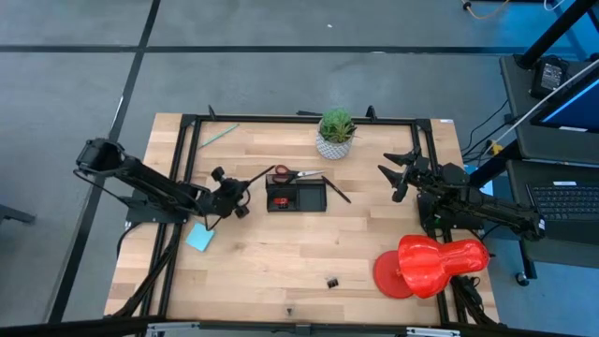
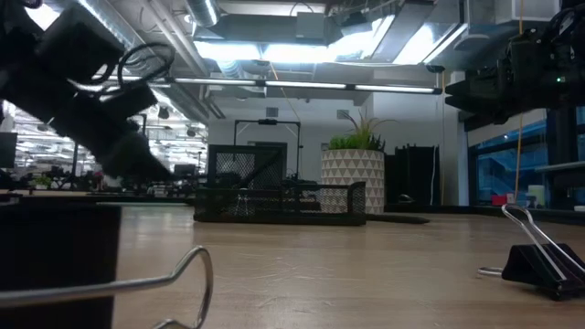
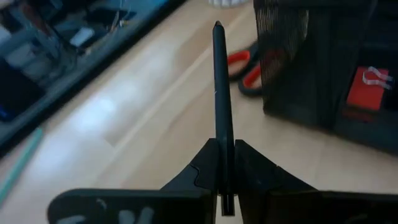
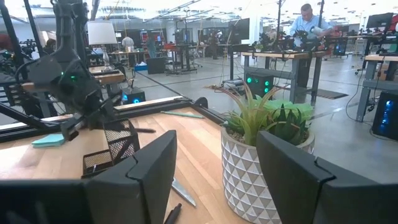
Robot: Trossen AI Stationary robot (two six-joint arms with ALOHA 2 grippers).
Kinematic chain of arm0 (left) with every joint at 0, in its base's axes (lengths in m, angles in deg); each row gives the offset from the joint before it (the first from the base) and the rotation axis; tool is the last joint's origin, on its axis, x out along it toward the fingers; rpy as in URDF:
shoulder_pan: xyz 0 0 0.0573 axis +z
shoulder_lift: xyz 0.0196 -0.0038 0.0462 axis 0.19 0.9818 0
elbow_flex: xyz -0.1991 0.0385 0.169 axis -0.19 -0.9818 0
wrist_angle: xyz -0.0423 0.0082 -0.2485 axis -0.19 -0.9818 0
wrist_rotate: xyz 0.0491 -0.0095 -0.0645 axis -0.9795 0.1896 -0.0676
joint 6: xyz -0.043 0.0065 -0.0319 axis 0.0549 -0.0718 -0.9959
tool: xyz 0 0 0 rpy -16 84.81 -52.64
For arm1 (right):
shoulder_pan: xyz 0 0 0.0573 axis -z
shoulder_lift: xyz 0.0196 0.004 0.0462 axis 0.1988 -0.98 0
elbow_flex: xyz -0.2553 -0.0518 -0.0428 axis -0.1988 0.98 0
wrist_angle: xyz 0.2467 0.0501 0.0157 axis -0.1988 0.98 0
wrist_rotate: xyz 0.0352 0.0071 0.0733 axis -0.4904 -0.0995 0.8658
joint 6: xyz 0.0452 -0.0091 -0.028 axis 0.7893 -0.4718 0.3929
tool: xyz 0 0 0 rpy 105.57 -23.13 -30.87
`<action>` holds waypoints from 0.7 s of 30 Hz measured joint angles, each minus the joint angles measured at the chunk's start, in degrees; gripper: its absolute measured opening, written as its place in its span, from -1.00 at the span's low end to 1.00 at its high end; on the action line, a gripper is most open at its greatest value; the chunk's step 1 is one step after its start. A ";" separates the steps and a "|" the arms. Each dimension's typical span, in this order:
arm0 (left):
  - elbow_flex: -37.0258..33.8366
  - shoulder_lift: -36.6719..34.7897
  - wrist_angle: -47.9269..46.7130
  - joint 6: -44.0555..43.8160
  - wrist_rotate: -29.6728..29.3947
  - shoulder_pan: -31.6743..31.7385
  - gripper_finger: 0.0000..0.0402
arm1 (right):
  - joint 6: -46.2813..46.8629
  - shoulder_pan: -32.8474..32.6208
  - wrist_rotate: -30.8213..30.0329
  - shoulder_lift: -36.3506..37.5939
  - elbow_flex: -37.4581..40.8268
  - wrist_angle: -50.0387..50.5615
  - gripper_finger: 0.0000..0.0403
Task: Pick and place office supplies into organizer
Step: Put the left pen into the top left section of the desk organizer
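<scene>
The left arm reaches in from the table's left edge, low and nearly level over the wood, its left gripper (image 1: 234, 195) just left of the organizer (image 1: 297, 196). Its fingers (image 3: 252, 165) are clenched on a thin dark pen (image 3: 221, 99), which sticks straight out ahead of the claw and points toward the organizer's near wall and the red-handled scissors (image 3: 244, 67) beside it. In the high view the pen (image 1: 257, 175) runs from the claw up to the tray's left corner, and the scissors (image 1: 298, 174) lie against the tray's far side. The black mesh tray sits at the table's middle, in front of the plant (image 1: 336, 133), with something red in one compartment (image 3: 367, 88). A second dark pen (image 1: 338, 192) lies slanted just off the tray's right end. A blue notepad (image 1: 199, 238) rests near the left arm's elbow, a green pencil (image 1: 217, 135) lies at the far left corner, and a small black clip (image 1: 331, 282) sits near the front edge. The right arm waits raised at the table's right side, its right gripper (image 1: 405, 172) released, fingers (image 4: 152, 163) spread wide and facing the plant. A large red object (image 1: 430, 264) stands by the right arm's base.
</scene>
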 joint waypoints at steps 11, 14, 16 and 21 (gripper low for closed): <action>8.66 -10.14 -5.45 25.20 1.96 4.17 -0.87 | 0.05 0.01 0.00 0.00 0.00 -0.04 0.11; 12.45 -10.69 -9.46 31.26 3.57 4.87 -0.87 | 0.00 0.00 0.00 0.00 0.00 -0.04 0.11; 14.87 -10.67 -11.59 36.06 3.85 5.01 -0.87 | 0.00 0.02 0.00 0.00 0.00 -0.04 0.11; 19.16 -10.65 -13.70 50.30 3.87 5.01 -0.87 | 0.12 0.01 0.00 0.00 0.00 -0.04 0.11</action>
